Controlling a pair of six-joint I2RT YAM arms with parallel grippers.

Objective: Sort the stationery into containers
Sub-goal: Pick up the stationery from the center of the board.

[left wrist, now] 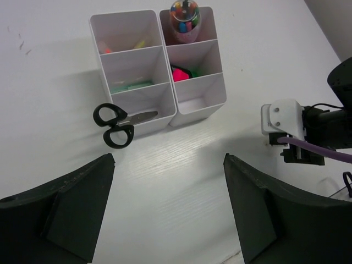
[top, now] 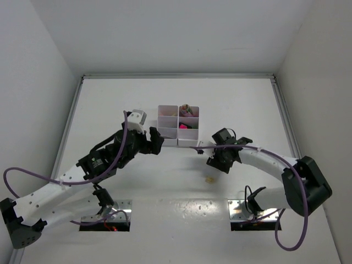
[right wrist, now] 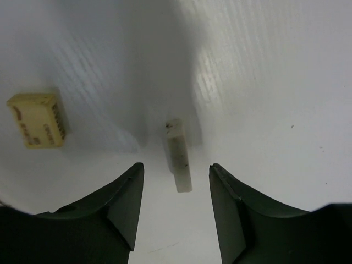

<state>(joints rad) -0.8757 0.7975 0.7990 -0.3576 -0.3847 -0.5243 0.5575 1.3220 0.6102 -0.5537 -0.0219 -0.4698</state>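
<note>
The white six-compartment organizer tray (top: 168, 127) stands at mid table; the left wrist view shows it too (left wrist: 195, 104). Black-handled scissors (left wrist: 114, 125) have their blades in its near left compartment and their handles hanging over the wall. A pink highlighter (left wrist: 178, 73) lies in the middle right compartment. My left gripper (left wrist: 168, 160) is open and empty, just short of the tray. My right gripper (right wrist: 176, 168) is open low over the table. A small white eraser stick (right wrist: 179, 157) lies just ahead of its fingertips. A beige eraser (right wrist: 37, 120) lies to the left.
A clear cup of coloured items (left wrist: 185, 15) fills the far right compartment. Green pieces (left wrist: 132, 85) lie in the middle left one. The beige eraser (top: 209, 179) sits near my right gripper (top: 215, 159). My left gripper (top: 156, 144) is by the tray's near left corner.
</note>
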